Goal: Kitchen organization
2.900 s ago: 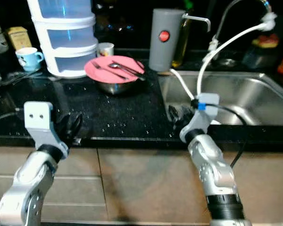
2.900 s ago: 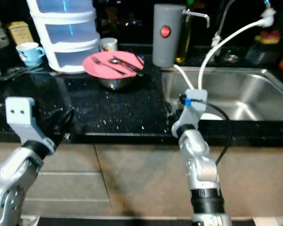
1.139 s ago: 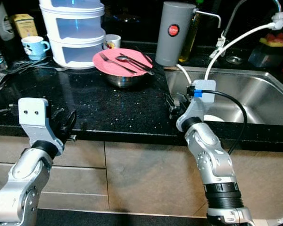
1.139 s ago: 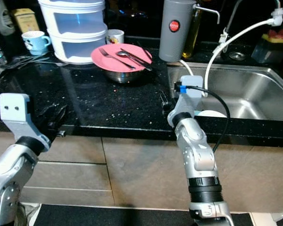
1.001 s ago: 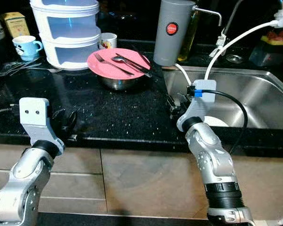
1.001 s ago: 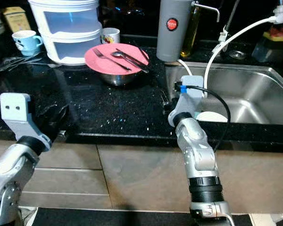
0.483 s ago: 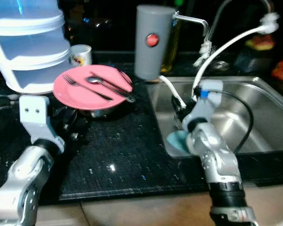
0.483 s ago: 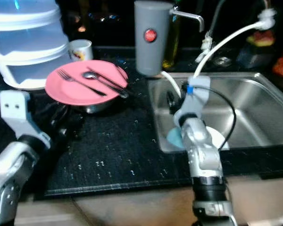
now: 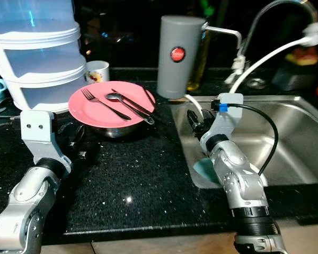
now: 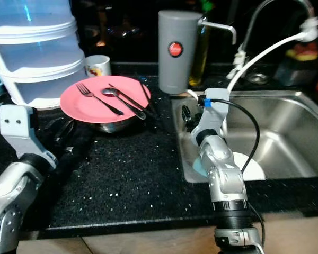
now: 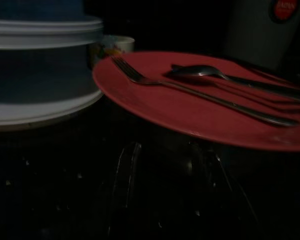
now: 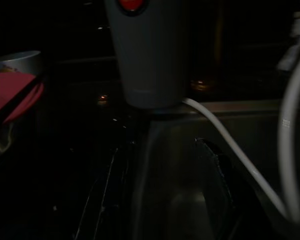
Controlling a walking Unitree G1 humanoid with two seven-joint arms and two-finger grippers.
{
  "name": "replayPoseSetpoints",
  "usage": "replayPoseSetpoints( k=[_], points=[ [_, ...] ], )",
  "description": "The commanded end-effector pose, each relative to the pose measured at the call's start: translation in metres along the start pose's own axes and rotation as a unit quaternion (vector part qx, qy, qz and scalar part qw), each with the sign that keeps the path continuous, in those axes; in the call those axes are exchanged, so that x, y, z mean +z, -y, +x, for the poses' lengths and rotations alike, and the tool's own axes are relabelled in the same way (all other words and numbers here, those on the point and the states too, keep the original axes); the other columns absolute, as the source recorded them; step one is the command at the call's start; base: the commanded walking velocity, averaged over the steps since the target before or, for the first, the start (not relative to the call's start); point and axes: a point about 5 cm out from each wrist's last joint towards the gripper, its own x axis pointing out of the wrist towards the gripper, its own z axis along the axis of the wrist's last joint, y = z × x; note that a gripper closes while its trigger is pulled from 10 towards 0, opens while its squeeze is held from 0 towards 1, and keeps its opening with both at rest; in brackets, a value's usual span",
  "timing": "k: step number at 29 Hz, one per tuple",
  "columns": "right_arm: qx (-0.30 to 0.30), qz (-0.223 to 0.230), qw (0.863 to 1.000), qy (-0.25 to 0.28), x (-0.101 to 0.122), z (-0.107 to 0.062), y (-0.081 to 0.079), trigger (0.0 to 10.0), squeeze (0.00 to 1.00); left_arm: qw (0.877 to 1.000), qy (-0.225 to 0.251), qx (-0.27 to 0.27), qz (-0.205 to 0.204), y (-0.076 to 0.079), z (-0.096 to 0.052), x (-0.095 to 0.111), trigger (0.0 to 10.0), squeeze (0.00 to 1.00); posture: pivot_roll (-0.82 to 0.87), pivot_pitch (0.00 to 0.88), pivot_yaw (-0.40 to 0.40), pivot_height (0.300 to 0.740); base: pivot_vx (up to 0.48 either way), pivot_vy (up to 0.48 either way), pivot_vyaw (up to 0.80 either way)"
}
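Two grippers: both are raised, the left over the black counter and the right over the sink's left edge, each with its two black fingers held apart and nothing between them.
Left gripper: it is held just before the near edge of the pink plate, low over the counter; in the left wrist view the parted fingers are aimed under the plate's rim.
Right gripper: it is held over the left edge of the sink, pointed toward the grey cylinder.
Deciding relation: the plate lies straight ahead of the left gripper and well to the left of the right one, so the left arm is judged the nearer for any move on the plate.
Plate: it is pink, round and shallow, and is seen resting on top of a steel bowl, so that its rim overhangs the bowl.
Cutlery: a fork and a spoon are laid on the plate with a further dark utensil beside them; their long axes run slantwise, from far left to near right.
Sink contents: a white dish and something pale blue are seen at the bottom, below the right arm.
Farther back: a white stacked container stands to the left of the plate, and a small mug behind it.
Farthest: the tap with its white hose is seen behind the sink.
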Motion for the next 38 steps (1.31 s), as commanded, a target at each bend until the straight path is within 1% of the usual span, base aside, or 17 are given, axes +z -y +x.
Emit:
replayPoseSetpoints(
  k=[1,4,6,10,19,22,25,27,38],
  points=[
    [-0.008,0.002,1.000,-0.011,-0.003,-0.001,0.003,10.0,0.00,1.000,0.001,0.000,-0.001,0.002,-0.002,-0.001,10.0,0.00,0.01,0.064,-0.036,0.740,0.000,0.000,0.00],
    [-0.007,0.001,1.000,-0.013,-0.003,0.000,0.003,10.0,0.00,1.000,0.003,0.009,0.000,0.001,-0.002,0.000,10.0,0.00,0.00,0.066,-0.035,0.740,0.000,0.000,0.00],
    [-0.002,0.002,1.000,-0.018,-0.005,0.000,0.002,10.0,0.00,1.000,0.003,0.028,0.004,-0.004,-0.002,-0.001,10.0,0.00,0.00,0.070,-0.040,0.740,0.000,0.000,0.00],
    [0.003,0.002,1.000,-0.021,-0.005,0.000,0.001,10.0,0.00,0.999,-0.001,0.042,0.008,-0.008,-0.003,-0.001,10.0,0.00,0.00,0.071,-0.041,0.740,0.000,0.000,0.00],
    [0.011,0.002,1.000,-0.027,-0.006,0.002,-0.001,10.0,0.00,0.999,-0.001,0.047,0.005,-0.010,-0.003,-0.002,10.0,0.00,0.01,0.070,-0.044,0.740,0.000,0.000,0.00],
    [0.016,0.003,0.999,-0.030,-0.007,0.002,-0.001,10.0,0.00,0.998,-0.001,0.058,0.010,-0.012,-0.003,-0.002,10.0,0.00,0.01,0.070,-0.044,0.740,0.000,0.000,0.00],
    [0.032,0.008,0.999,-0.038,-0.010,0.002,-0.005,10.0,0.00,0.995,-0.014,0.094,0.038,-0.021,-0.004,-0.004,10.0,0.00,0.00,0.069,-0.044,0.740,0.000,0.000,0.00],
    [0.035,0.010,0.999,-0.040,-0.010,0.001,-0.005,10.0,0.00,0.993,-0.013,0.103,0.049,-0.025,-0.005,-0.003,10.0,0.00,0.00,0.069,-0.044,0.740,0.000,0.000,0.00],
    [0.030,0.015,0.999,-0.040,-0.010,0.003,-0.003,10.0,0.00,0.994,-0.008,0.099,0.054,-0.024,-0.003,-0.001,10.0,0.00,0.00,0.073,-0.037,0.740,0.000,0.000,0.00]
  ],
)
